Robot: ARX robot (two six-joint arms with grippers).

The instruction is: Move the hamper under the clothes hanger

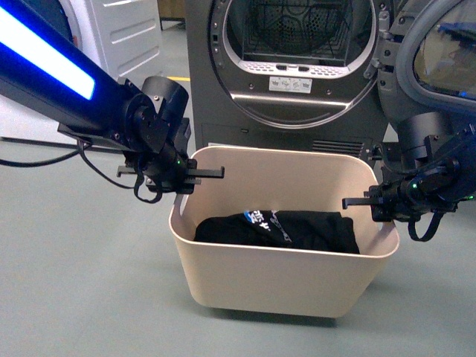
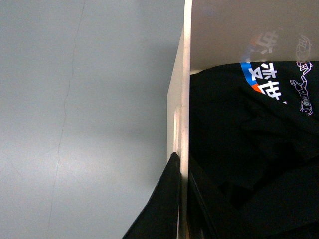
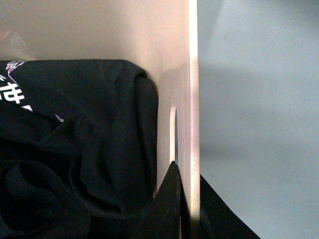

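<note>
The beige hamper stands on the grey floor in front of the dryer, with a black T-shirt lying in it. My left gripper is shut on the rim of its left short side. My right gripper is shut on the rim of its right short side. In the left wrist view the gripper pinches the hamper wall, one finger on each side. In the right wrist view the gripper pinches the wall just by the slot handle. The clothes hanger is out of view.
The dark grey dryer stands right behind the hamper, its round door swung open at the right. A white machine stands at the back left. Grey floor lies to the left and front.
</note>
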